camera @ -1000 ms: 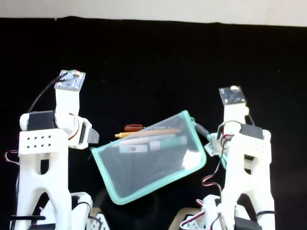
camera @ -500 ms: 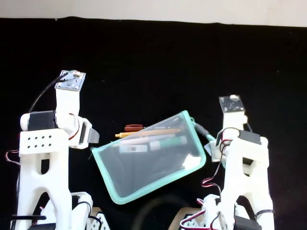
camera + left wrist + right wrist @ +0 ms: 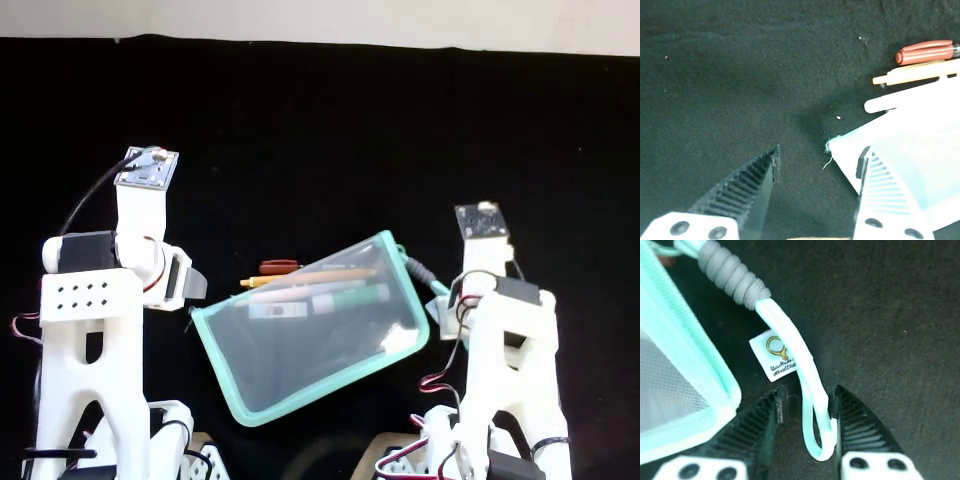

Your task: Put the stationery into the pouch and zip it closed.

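A translucent pouch (image 3: pixel 310 350) with mint trim lies tilted between the two arms. Along its far edge lie a red-brown pen (image 3: pixel 278 266), a yellow pen (image 3: pixel 300 277) and a white pen (image 3: pixel 900 99), with their left ends sticking out past the pouch. My left gripper (image 3: pixel 820 150) is open just above the cloth, with the pouch's left corner (image 3: pixel 840 145) between its fingers. My right gripper (image 3: pixel 807 392) is open, its jaws narrowly apart around the mint strap loop (image 3: pixel 790 340) at the pouch's right corner (image 3: pixel 675 365).
Black cloth covers the table (image 3: pixel 330 130). A grey cord wrap (image 3: pixel 732 277) and a small white tag (image 3: pixel 775 357) sit on the strap. The left arm (image 3: pixel 90 290) and the right arm (image 3: pixel 510 320) stand close on either side of the pouch.
The right arm has lowered and drawn slightly toward the near edge, its wrist dropping beside the strap. The pouch, the pens and the left arm have stayed put.
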Robot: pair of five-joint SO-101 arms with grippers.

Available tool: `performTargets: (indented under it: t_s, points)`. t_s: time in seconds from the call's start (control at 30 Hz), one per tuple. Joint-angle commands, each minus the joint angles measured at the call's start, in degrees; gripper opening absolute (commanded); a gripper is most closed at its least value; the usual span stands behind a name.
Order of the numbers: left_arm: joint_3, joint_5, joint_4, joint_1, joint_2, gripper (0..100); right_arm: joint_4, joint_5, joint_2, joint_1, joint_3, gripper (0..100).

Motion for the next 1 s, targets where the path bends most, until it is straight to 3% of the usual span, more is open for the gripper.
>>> performTargets:
  t_s: [0.0, 0.23, 0.37, 0.87, 0.97]
  points:
    - [-0.3, -0.4, -0.4, 0.6, 0.0, 27, -1.4, 0.8, -0.1, 0.7, 0.0, 14.9]
    - [-0.3, -0.4, -0.4, 0.6, 0.0, 27, -1.5, 0.8, -0.1, 0.7, 0.1, 13.1]
    - [-0.3, -0.4, -0.4, 0.6, 0.0, 27, -1.5, 0.8, -0.1, 0.7, 0.2, 0.1]
    - [-0.3, -0.4, -0.4, 0.6, 0.0, 27, -1.2, 0.3, -0.8, 4.4, -2.4, 0.7]
    - [-0.3, -0.4, -0.4, 0.6, 0.0, 27, 0.6, -2.9, -0.8, 4.4, -6.8, 0.7]
